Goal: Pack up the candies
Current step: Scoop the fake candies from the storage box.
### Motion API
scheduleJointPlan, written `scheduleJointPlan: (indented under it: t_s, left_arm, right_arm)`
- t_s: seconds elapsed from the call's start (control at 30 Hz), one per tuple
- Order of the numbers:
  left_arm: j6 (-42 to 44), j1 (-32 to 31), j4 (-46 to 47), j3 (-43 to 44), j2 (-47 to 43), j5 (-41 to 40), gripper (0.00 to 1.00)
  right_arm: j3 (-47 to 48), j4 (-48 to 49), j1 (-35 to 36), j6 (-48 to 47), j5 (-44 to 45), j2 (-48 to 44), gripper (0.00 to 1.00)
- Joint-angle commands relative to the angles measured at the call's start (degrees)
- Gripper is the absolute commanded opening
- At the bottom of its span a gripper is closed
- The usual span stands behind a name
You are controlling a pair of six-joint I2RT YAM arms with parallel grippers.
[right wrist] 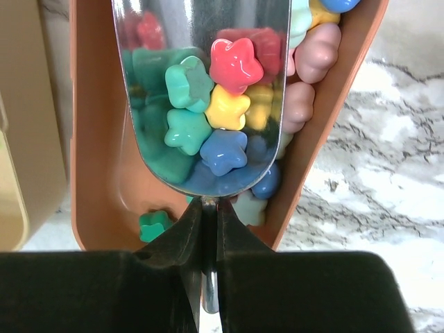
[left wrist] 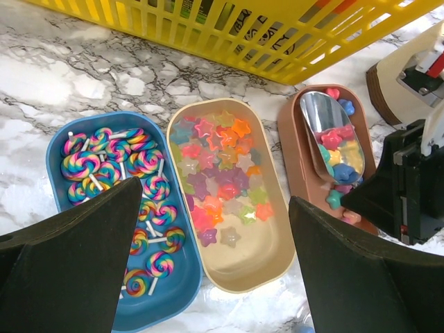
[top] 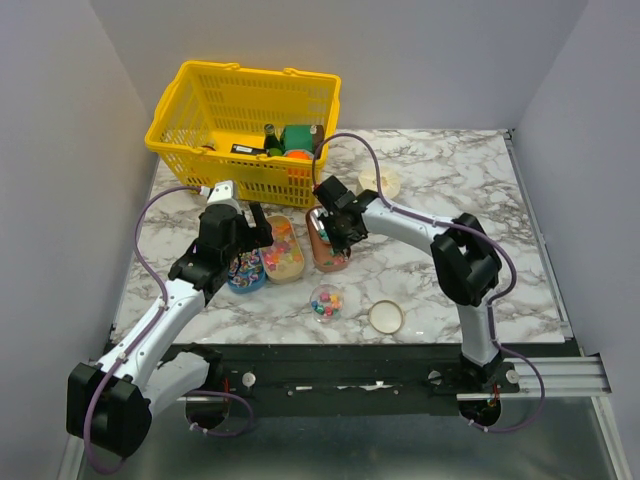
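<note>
Our right hand grasps a metal scoop of star candies in the brown tray; our left hand hangs released.

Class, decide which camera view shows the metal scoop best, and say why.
The right wrist view: the metal scoop fills the frame, star candies in its bowl, its handle pinched by the right gripper. The left wrist view shows it smaller, over the brown tray. In the top view the arm mostly hides it.

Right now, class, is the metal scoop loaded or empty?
Loaded: the scoop holds red, green, yellow and blue star candies, over the brown tray.
</note>
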Motion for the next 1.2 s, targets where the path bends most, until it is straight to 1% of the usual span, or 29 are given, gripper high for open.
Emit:
scheduleJointPlan:
  t_s: [0.0,0.43,0.63,0.7,0.73,0.87,1.03,1.17]
  left_arm:
    - [0.5,0.4,1.5,-0.4,-0.5,-1.7,0.99]
    - [0.2,0.5,1.5,-0.4,-0.7,-0.7,0.99]
    - [-0.3,0.5,1.4,-0.1,-0.6,1.4,0.99]
    - [-0.2,0.5,1.4,0.1,-0.6,2.8,0.99]
    - [-0.2,0.5,1.4,0.5,-0.3,5.0,0.99]
    - [0.3,0.5,1.8,0.9,0.6,9.4,0.99]
    - [0.7,0.5,1.3,1.5,2.3,10.1,0.99]
    - [1.0,0.5,0.1,1.9,2.7,9.4,0.99]
  right_arm:
    - [-2.5,-2.5,-0.5,-0.9,1.6,-4.5,0.01]
    - [-7.9,-3.0,0.5,-0.8,0.3,-14.0,0.01]
    - [-11.1,-3.9,2.0,-0.2,-0.6,-19.7,0.01]
    - [-12.1,-5.1,2.7,-0.1,-1.3,-21.2,0.01]
    - [-12.3,-5.7,3.1,-0.1,-2.7,-21.9,0.01]
    - [-13.6,-9.3,5.6,0.0,-3.5,-26.9,0.01]
    - [-15.2,-13.2,9.7,2.3,-4.6,-30.1,0.01]
    - [-16.2,-17.5,12.7,4.3,-8.4,-32.1,0.01]
